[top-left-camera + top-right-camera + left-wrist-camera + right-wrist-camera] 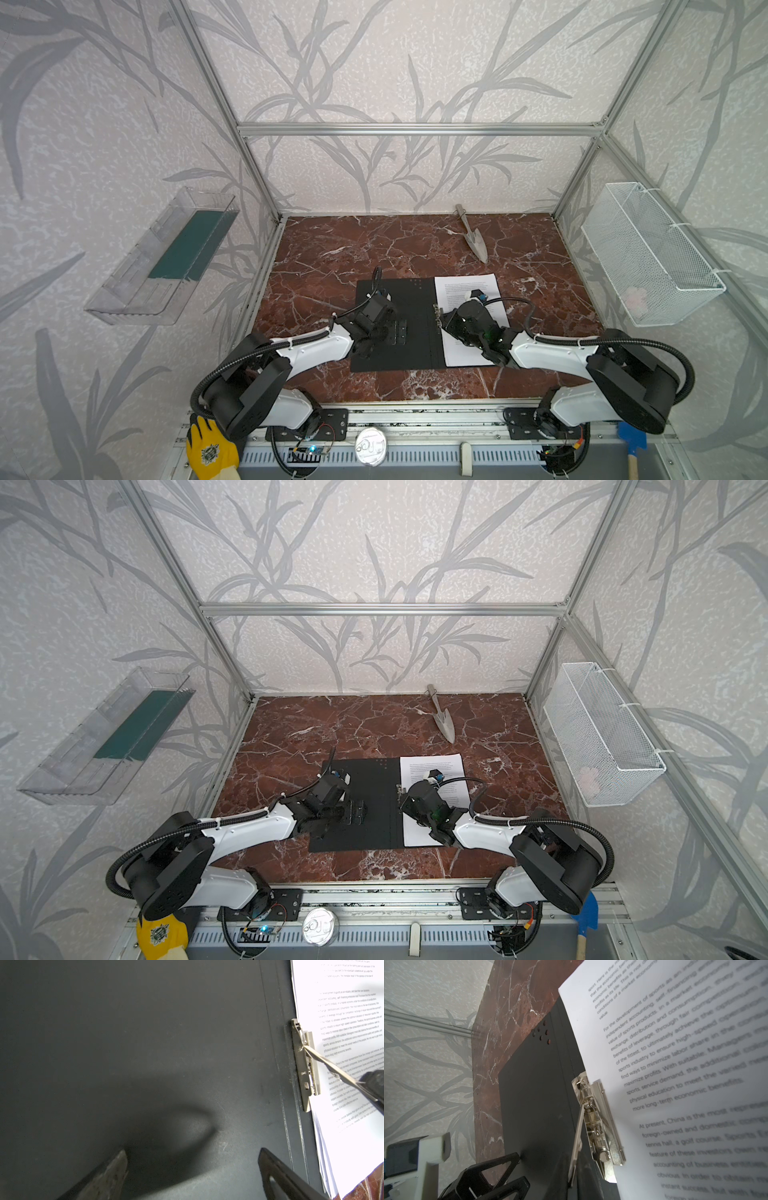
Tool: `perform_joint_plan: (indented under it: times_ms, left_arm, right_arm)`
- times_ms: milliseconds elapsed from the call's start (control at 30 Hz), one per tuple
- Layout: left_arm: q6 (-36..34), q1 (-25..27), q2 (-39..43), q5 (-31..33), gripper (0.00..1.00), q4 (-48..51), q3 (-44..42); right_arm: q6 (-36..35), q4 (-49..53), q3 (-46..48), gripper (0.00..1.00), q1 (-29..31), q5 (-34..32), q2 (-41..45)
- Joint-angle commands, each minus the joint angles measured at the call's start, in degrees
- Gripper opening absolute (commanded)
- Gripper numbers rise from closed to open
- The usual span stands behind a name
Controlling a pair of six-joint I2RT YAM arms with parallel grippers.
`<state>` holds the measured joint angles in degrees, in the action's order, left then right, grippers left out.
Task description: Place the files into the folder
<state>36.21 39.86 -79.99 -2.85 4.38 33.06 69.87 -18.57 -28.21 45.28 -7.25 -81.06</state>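
Left gripper (398,332) released, right gripper (440,321) at clip lever (576,1138) (grip unclear); slip could snap it shut, skewing files (465,286) at folder's (407,299) 3 o'clock

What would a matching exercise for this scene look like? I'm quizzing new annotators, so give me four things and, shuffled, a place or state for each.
Things:
1. garden trowel
2. files
3. green pad
4. left gripper

Places or states:
a. fingers open, over the left half of the folder
b. in the clear wall tray
c. at the far end of the table
d. on the open folder's right half

Pairs: 1-c, 2-d, 3-b, 4-a
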Motion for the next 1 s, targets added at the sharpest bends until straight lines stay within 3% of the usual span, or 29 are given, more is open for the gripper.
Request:
perform_joint_plan:
  times_ms: [0,967]
  left_arm:
    - [1.7,-0.6,-1.9,1.0,0.99,8.1,-1.6]
    - [1.5,-0.5,-1.4,0.8,0.99,8.1,-1.6]
  right_arm:
    - [-2.3,8.8,-0.1,0.13,-0.5,-0.4,-1.3]
    - [-0.1,9.5,0.7,0.12,-0.6,2.1,4.7]
